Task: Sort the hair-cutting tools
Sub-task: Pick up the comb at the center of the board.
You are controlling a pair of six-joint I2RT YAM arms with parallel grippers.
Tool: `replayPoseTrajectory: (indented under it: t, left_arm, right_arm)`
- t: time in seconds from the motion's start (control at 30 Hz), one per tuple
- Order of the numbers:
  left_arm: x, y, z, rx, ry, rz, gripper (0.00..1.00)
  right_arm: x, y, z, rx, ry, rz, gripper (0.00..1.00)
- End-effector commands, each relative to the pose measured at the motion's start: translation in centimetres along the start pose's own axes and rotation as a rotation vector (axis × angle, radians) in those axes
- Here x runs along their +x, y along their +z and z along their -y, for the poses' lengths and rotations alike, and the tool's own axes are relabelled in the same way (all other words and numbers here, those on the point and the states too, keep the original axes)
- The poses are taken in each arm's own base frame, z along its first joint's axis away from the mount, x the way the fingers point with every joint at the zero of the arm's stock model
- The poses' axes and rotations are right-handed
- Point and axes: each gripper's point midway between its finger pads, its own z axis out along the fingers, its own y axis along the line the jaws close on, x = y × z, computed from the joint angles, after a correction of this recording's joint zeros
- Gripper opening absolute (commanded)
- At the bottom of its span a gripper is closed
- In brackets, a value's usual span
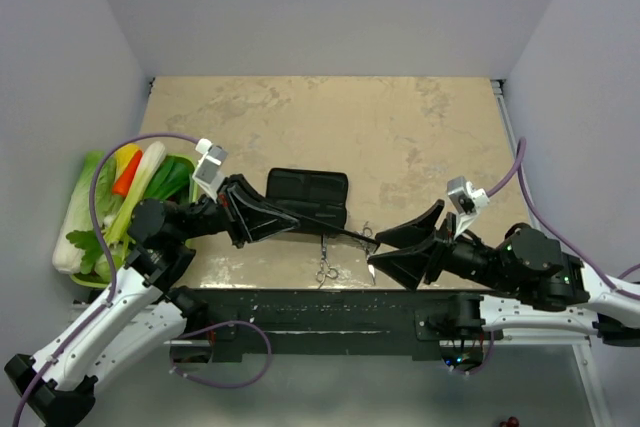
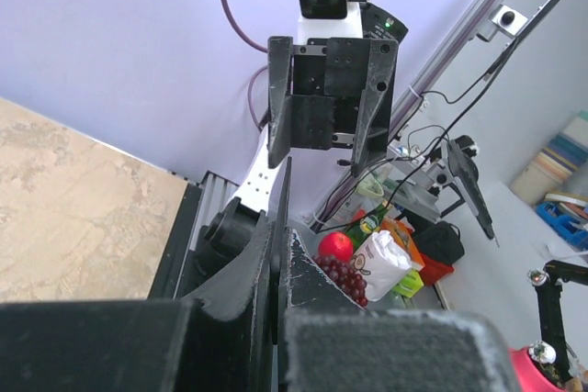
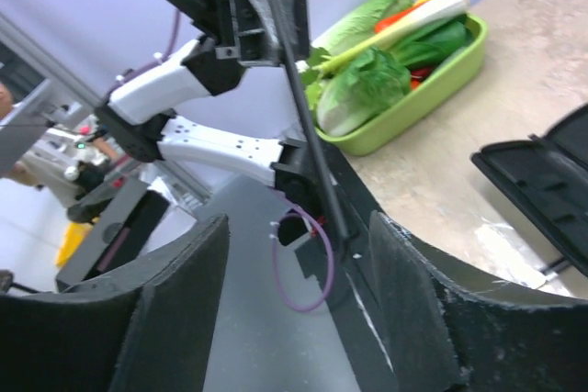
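1. The left pincer [image 1: 290, 219]: clenched on one end of a slim black plastic comb [image 1: 335, 232], which it holds out level above the desk, apparently so the free end can be offered across.
2. The right pincer [image 1: 374, 252]: released, with its jaws apart on either side of the comb's free end and not touching it (a handover, by the look of it).
3. One pair of small silver metal scissors with ring handles [image 1: 327, 271]: flat on the beige mottled desk [image 1: 400, 127], just nearer than the comb. What seems a second pair [image 1: 367, 233] lies by the right pincer, partly hidden.
4. A black folding fabric case [image 1: 308, 197]: open just behind the comb, probably where the tools are to go.
5. A green plastic tray of vegetables [image 3: 441, 80]: far left, well apart, and seemingly no part of the sorting.
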Motion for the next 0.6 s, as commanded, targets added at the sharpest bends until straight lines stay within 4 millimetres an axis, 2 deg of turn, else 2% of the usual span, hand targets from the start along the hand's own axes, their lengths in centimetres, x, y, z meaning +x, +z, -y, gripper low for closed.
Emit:
replayPoseTrajectory:
  t: [0.0,0.03,0.07,0.23,0.4,0.57]
  left_arm:
    - [-0.5,-0.2,0.9,0.037,0.037,0.030,0.00]
    - [-0.6,-0.1,0.9,0.034,0.037,0.035,0.00]
    - [-0.7,-0.2,1.0,0.038,0.044,0.039,0.00]
    - [-1.3,-0.1,1.3,0.038,0.067,0.064,0.00]
    - [-1.6,0.0,1.3,0.038,0.080,0.077,0.00]
    - [-1.8,0.2,1.0,0.034,0.078,0.079,0.00]
  right_arm:
    - [-1.9,0.0,-2.5,-0.107,0.005,0.052,0.62]
    - [-1.6,0.4,-2.7,-0.114,0.002,0.036,0.56]
    - [-1.5,0.5,-2.9,-0.121,-0.001,0.031,0.54]
    - [-0.9,1.1,-2.8,-0.117,-0.013,0.012,0.51]
    - [-0.6,1.2,-2.8,-0.117,-0.018,0.003,0.43]
    - [-0.6,1.1,-2.7,-0.117,-0.015,0.006,0.26]
